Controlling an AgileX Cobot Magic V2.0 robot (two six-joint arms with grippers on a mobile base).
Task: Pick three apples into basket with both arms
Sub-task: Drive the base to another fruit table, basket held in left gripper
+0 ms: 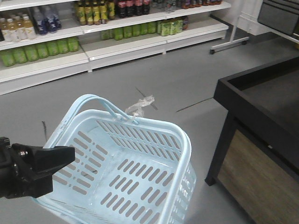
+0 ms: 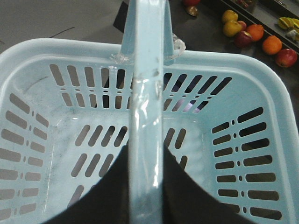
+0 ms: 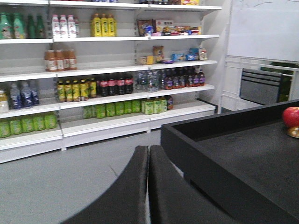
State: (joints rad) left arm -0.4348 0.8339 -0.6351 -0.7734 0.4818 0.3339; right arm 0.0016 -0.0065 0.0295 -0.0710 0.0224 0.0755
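The pale blue basket hangs over the grey floor, and nothing lies in it. In the left wrist view my left gripper is shut on the basket's handle, with a black finger on each side of it. The left arm shows at the lower left of the front view. Red apples lie on the black table beyond the basket's far rim. My right gripper is shut and empty, in the air beside the black table. A red apple sits at that view's right edge.
Oranges and yellow apples lie among the red apples. The black display table with a raised rim stands right of the basket. White shelves of bottles line the far wall. A plastic scrap hangs on the basket's handle.
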